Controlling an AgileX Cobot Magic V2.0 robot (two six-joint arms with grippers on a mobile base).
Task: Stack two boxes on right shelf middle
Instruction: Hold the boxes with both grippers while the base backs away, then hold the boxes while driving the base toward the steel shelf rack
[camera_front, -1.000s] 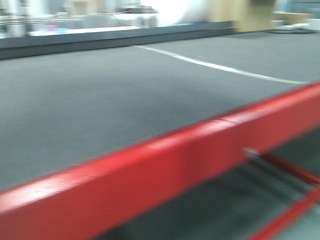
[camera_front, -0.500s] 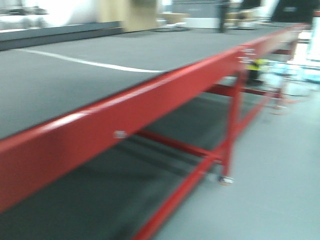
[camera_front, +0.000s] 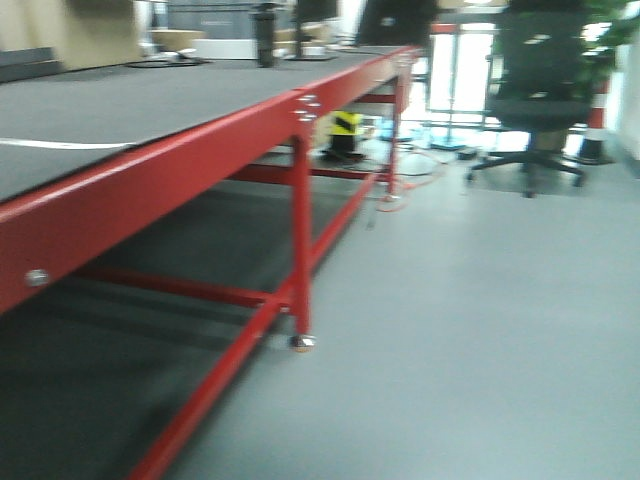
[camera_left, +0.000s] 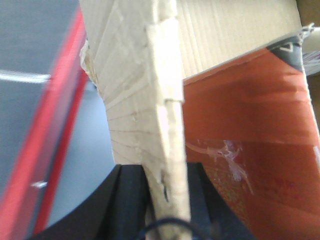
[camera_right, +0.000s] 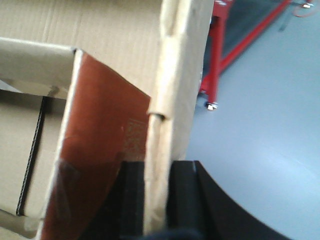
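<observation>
Cardboard fills both wrist views. Our left gripper (camera_left: 167, 202) is clamped narrow on one upright wall of a box (camera_left: 132, 85), with two black fingers (camera_left: 125, 205), one pressed on each face. One orange-red flap (camera_left: 245, 130) lies just to the right of that hand, and the red bench (camera_left: 44, 130) runs past on its left. Our right gripper (camera_right: 159, 200) pinches a tan box wall the same way, a finger touching either side. A rust-brown flap (camera_right: 100, 130) sits just to that hand's left and the grey floor (camera_right: 260, 125) to its right. We cannot tell whether the two hands hold one box or two. The front view shows the one bench, with one black chair (camera_front: 535, 60) beyond its far end.
</observation>
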